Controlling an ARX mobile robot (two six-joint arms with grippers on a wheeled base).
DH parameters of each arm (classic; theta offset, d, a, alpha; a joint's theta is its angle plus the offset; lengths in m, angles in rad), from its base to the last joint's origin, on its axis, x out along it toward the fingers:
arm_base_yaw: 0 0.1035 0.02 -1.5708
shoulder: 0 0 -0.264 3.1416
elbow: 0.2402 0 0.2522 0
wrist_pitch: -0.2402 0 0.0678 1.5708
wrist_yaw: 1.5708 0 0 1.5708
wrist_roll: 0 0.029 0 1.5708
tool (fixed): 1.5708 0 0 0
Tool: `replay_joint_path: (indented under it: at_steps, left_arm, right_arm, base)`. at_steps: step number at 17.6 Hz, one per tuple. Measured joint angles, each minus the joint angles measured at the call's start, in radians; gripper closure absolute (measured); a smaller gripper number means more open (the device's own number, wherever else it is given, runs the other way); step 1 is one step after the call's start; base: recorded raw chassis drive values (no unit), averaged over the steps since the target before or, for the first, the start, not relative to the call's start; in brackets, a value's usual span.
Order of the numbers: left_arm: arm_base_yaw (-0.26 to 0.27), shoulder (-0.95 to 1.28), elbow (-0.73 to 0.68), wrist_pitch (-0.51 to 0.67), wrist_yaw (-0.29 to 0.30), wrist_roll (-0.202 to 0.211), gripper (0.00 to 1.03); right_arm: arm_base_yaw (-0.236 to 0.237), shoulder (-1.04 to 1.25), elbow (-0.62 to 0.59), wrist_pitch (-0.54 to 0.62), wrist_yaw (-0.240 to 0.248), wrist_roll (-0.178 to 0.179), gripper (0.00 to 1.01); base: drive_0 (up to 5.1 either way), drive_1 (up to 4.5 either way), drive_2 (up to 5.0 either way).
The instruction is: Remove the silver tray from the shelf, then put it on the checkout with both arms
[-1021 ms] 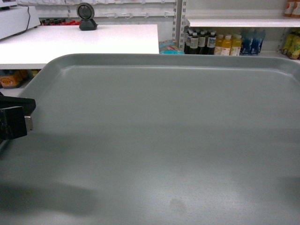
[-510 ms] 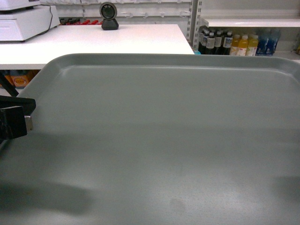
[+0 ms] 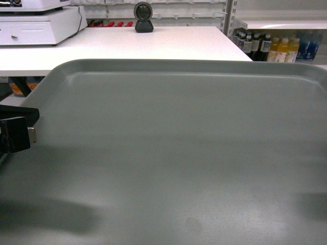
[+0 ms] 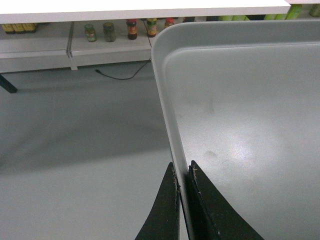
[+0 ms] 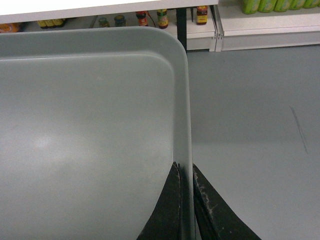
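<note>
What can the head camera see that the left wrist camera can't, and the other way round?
Only the head view shows the checkout's round scanner, a white register and drink bottles.
Only the left wrist view shows grey floor and jars.
Both show the silver tray.

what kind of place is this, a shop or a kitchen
Most likely a small shop or a mock one: white shelves stocked with bottled drinks, a white counter carrying a scanner and a till-like white machine.
</note>
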Motion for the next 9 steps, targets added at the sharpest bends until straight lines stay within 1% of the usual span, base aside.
replay_joint_path:
  at_steps: [8,9]
  left_arm:
    - [0.000,0.000,0.000,0.004,0.000,0.000,0.99]
    - [0.000,0.000,0.000,0.003,0.000,0.000,0.99]
  right_arm:
    - [0.000,-0.001,0.000,0.002,0.001,0.000,0.98]
    - [0.000,0.000,0.000,0.001,0.000,0.000,0.98]
  base:
    - [-4.9,2.51,2.5]
    - [-3.9,2.83,1.0]
